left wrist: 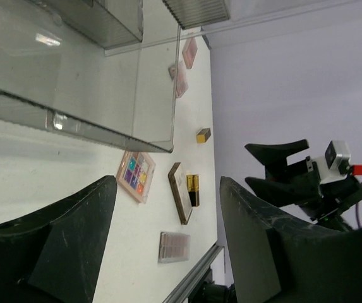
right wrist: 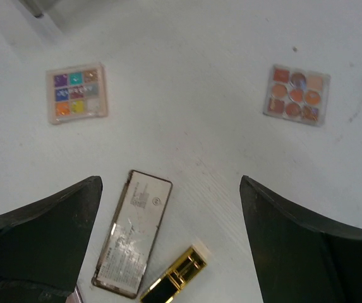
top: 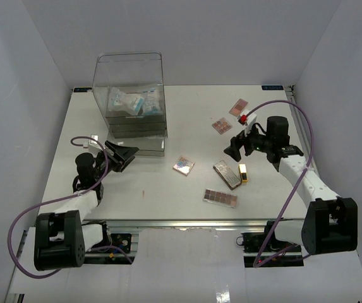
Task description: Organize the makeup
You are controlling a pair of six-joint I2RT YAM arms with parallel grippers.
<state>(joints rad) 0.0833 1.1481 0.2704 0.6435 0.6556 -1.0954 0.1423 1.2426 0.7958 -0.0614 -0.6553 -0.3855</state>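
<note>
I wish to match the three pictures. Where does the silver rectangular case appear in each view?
Top external: the silver case lies right of centre.
Left wrist: the silver case is just below centre, seen at a slant.
Right wrist: the silver case is at the bottom, left of centre.
Shared landmark: the gold tube beside it, in all three views.
</note>
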